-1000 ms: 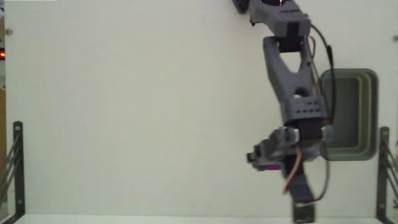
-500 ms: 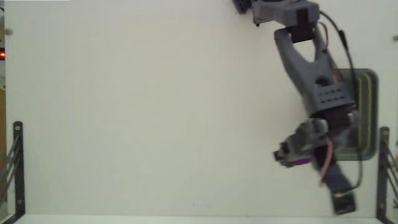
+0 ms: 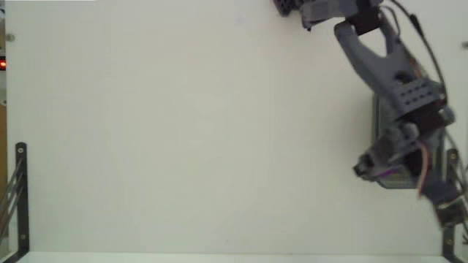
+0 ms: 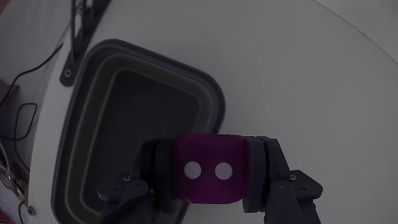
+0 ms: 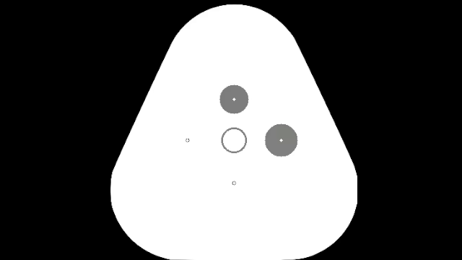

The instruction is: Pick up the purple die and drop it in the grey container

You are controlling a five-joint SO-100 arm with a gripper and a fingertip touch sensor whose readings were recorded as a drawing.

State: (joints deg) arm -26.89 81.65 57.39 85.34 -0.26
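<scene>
In the wrist view the gripper [image 4: 208, 177] sits at the lower middle of the frame, its 2 jaws clamped on the left and right sides of the purple die [image 4: 209, 169], whose facing side shows 2 white pips. The die hangs over the white table [image 4: 298, 74], just beside the right rim of the grey container [image 4: 211, 93], which fills the left half of that frame. In the fixed view the arm [image 3: 387, 69] reaches down the right edge, covering most of the container [image 3: 379, 117]; a sliver of die [image 3: 387, 173] shows at the gripper [image 3: 380, 172].
</scene>
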